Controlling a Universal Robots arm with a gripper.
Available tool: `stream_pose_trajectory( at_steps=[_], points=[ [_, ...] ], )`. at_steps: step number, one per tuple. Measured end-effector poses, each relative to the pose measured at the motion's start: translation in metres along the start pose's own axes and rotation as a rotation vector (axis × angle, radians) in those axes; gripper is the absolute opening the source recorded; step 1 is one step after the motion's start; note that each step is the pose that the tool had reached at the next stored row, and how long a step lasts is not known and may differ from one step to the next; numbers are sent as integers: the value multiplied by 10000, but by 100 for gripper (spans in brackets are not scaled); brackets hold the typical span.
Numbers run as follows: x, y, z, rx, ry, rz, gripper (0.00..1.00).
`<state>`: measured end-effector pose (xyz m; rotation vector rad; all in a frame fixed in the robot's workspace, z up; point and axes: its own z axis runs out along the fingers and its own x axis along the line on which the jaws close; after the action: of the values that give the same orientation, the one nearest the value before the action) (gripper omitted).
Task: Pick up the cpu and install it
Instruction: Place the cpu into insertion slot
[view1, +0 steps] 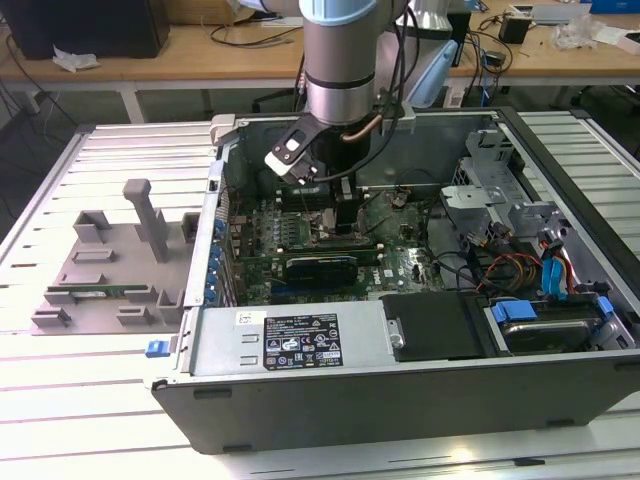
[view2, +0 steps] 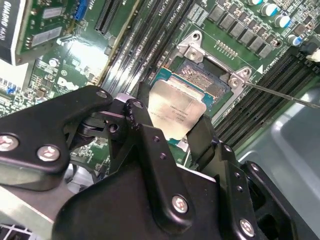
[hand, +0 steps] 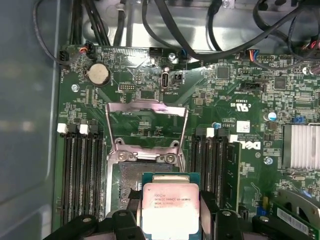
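My gripper (view2: 172, 121) is shut on the cpu (view2: 175, 111), a small square chip with a silver metal top, gripped by two opposite edges between black fingers (view2: 138, 116). In the first wrist view the cpu (hand: 171, 209) sits in the gripper (hand: 170, 201) over the near part of the open socket (hand: 131, 181), whose metal load frame (hand: 147, 107) stands raised. I cannot tell whether the chip touches the socket (view2: 210, 85). In the exterior view the gripper (view1: 345, 222) reaches down into the computer case over the green motherboard (view1: 300, 235).
Memory slots (hand: 82, 175) flank the socket on both sides. An expansion card (view1: 322, 268), a black box (view1: 435, 325) and a drive cage with cables (view1: 510, 230) crowd the case. A grey fixture tray (view1: 110, 265) lies on the table at the exterior view's left.
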<state>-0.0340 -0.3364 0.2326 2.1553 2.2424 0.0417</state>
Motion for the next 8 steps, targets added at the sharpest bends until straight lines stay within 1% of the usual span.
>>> stream_pose_trajectory(
  at_steps=[4,7,8],
  points=[
    [80,3,12,0,-2,-2,55],
    [113,-4,73,0,-7,-2,55],
    [117,-9,81,0,-8,-2,55]
  ],
)
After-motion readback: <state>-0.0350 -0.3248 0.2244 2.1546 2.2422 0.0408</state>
